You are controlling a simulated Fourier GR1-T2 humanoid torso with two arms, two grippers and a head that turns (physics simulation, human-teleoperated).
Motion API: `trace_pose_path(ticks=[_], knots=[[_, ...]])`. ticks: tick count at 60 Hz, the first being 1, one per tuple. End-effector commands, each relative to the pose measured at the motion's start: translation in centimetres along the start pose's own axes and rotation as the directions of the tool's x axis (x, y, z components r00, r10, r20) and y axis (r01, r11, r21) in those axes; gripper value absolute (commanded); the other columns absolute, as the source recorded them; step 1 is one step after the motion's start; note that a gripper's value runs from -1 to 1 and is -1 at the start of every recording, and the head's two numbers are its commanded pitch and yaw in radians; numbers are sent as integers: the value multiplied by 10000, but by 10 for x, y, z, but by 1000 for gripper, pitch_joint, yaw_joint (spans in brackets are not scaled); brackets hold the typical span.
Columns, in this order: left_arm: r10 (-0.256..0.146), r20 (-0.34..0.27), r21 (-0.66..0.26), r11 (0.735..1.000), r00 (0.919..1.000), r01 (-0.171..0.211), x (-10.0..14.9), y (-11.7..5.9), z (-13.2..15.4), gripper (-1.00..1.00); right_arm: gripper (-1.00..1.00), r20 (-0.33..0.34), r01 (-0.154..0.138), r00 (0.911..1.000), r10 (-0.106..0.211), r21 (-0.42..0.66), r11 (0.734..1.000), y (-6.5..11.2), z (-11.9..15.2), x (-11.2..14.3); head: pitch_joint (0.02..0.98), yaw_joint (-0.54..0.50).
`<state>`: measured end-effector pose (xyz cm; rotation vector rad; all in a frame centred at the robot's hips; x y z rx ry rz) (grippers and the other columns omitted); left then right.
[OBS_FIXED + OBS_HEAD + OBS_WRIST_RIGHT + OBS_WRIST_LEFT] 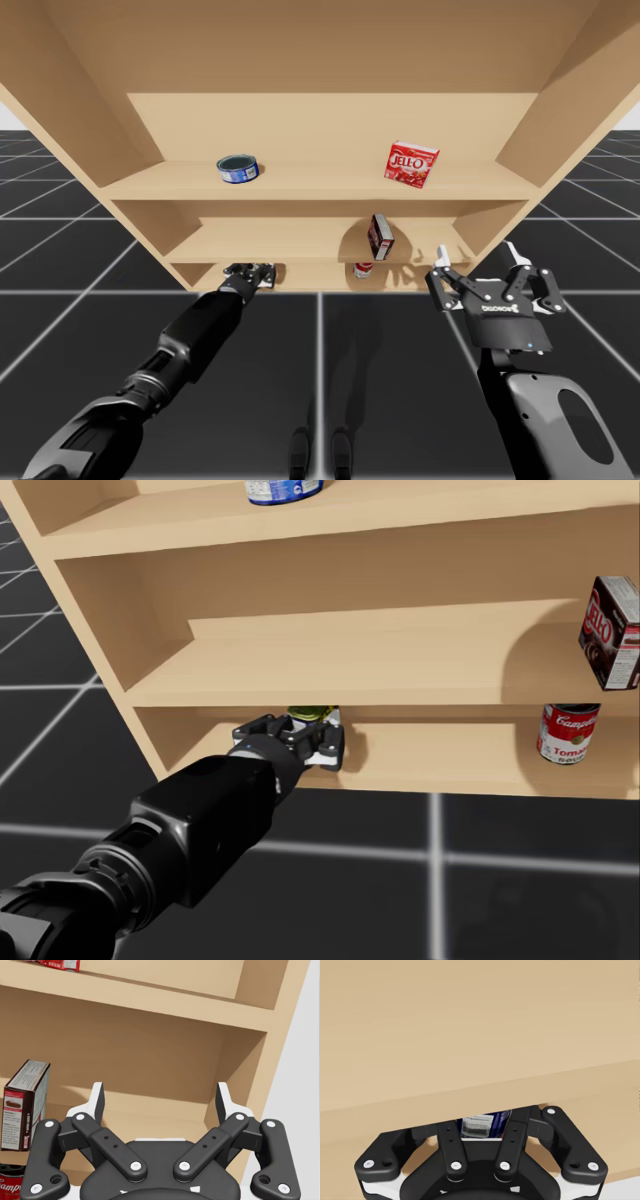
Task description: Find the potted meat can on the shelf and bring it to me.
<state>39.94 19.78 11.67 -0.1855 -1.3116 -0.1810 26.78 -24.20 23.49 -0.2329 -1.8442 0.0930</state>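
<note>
The potted meat can (481,1125), blue with a pale label, sits between the fingers of my left gripper (482,1127), which is shut on it. In the head view its yellowish top (310,713) peeks over my left gripper (322,738) at the left end of the bottom shelf (450,770). From the high view, my left gripper (262,272) reaches in above the lowest board. My right gripper (478,262) hovers open and holds nothing in front of the shelf's right side; its fingers (96,1102) stand wide apart.
A round blue tin (238,168) and a red box (412,163) stand on the top shelf (300,185). A dark box (610,630) leans on the middle shelf, with a red-and-white can (567,732) below it. A dark grid floor lies in front.
</note>
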Motion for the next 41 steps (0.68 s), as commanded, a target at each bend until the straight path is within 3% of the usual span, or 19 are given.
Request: trace_pose_path(ticks=[1,5,18,28,37,41], knots=[[75,-48,-214,9997,10000,-76,5,8,2,725,-1000,15,45,10000,-45,-24,10000,-1,0,1,715,234],[45,108,-331,9994,9999,-41,10,7,10,935,-1000,22,65,10000,-65,-25,10000,-1,-1,1,715,232],[-512,65,-598,9969,9987,515,13,6,52,947,-1000,18,104,9999,-104,-33,9999,-2,-1,1,713,230],[-632,7,-823,9946,9980,630,9,8,86,937,-1000,6,128,9999,-128,-26,9999,-2,-1,1,710,229],[-1210,-141,-1122,9866,9925,1187,2,7,123,924,-1000,-15,140,9999,-140,3,9999,-1,-1,0,709,227],[-1245,-161,-1192,9854,9921,1217,2,7,134,937,-1000,-5,121,9999,-121,5,9999,0,-1,0,708,227]])
